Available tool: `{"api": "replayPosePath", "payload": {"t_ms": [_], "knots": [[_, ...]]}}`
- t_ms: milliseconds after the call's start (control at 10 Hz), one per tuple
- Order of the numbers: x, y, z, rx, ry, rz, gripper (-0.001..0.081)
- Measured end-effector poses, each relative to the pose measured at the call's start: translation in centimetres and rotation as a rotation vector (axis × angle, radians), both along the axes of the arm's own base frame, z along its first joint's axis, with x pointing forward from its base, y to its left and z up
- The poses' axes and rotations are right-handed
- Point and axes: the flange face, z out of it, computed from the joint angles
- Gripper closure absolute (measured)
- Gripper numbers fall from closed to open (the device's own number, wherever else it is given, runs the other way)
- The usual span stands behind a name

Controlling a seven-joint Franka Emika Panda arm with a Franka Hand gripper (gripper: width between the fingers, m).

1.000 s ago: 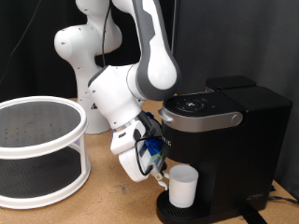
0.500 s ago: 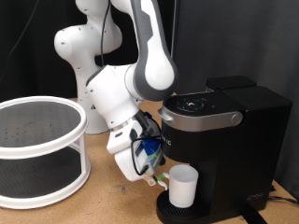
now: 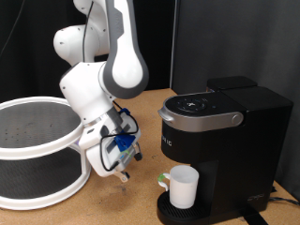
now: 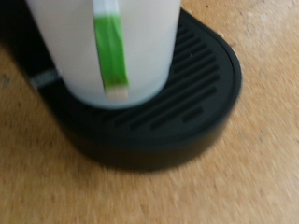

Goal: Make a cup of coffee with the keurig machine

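Note:
The white cup (image 3: 183,187) stands upright on the round drip tray (image 3: 167,212) of the black keurig machine (image 3: 225,141), whose lid is down. My gripper (image 3: 122,161) hangs low to the exterior view's left of the machine, apart from the cup and with nothing seen in it. In the wrist view the cup (image 4: 70,47) fills the near field with its green-tinged handle (image 4: 109,51) facing the camera, standing on the ribbed black tray (image 4: 187,89). My fingers do not show there.
A white two-tier round rack (image 3: 37,150) stands at the exterior view's left, close beside the arm. Bare wooden tabletop (image 3: 122,202) lies between the rack and the machine. A black curtain hangs behind.
My gripper has drawn back from the cup, moving to the exterior view's left towards the rack. The cup stays on the drip tray.

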Motion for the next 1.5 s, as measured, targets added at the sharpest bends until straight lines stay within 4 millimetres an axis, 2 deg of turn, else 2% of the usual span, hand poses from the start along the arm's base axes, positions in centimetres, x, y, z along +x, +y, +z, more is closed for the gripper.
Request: {"api": "replayPosePath", "payload": {"t_ms": [100,300,500,900,1300,1400,1500], "knots": [[-0.6,-0.7,0.6,0.017,-0.006,0.006,0.0003],[-0.6,-0.7,0.5,0.012,-0.003,0.007,0.0003],[-0.5,-1.1,1.3,0.021,-0.025,-0.007,0.0003],[-1.0,-2.7,5.5,0.060,-0.107,0.004,0.0003],[-0.9,-3.8,10.7,0.111,-0.127,0.025,0.0003],[-1.6,-3.9,11.4,0.131,-0.134,0.023,0.0003],[-1.6,-3.9,11.3,0.128,-0.131,0.022,0.0003]]}}
